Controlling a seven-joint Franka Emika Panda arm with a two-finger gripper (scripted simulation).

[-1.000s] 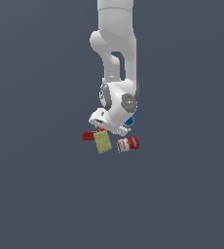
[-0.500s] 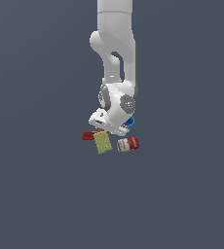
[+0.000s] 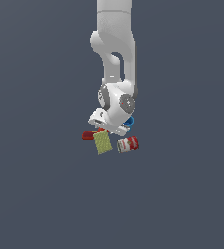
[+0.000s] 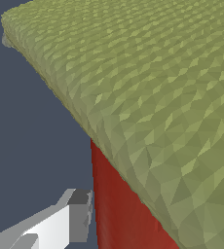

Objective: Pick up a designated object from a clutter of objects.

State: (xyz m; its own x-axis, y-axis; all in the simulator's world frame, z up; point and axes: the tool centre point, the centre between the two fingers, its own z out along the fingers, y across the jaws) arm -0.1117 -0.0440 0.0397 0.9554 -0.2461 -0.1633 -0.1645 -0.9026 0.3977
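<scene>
In the exterior view the all-red bent object (image 3: 88, 135) lies at the clutter's left, partly under the hand. My gripper (image 3: 101, 128) is down on it, just beside the yellow-green pad (image 3: 102, 142). In the wrist view the pad (image 4: 153, 87) fills most of the picture. The red object (image 4: 119, 214) shows below the pad's edge. One fingertip (image 4: 77, 216) lies against the red object's side. The other finger is hidden behind the pad. The jaws appear closed on the red object.
A red-and-white can (image 3: 128, 144) lies on its side to the exterior view's right of the pad. A blue cup (image 3: 129, 121) shows partly behind the hand. The floor around the group is plain dark grey.
</scene>
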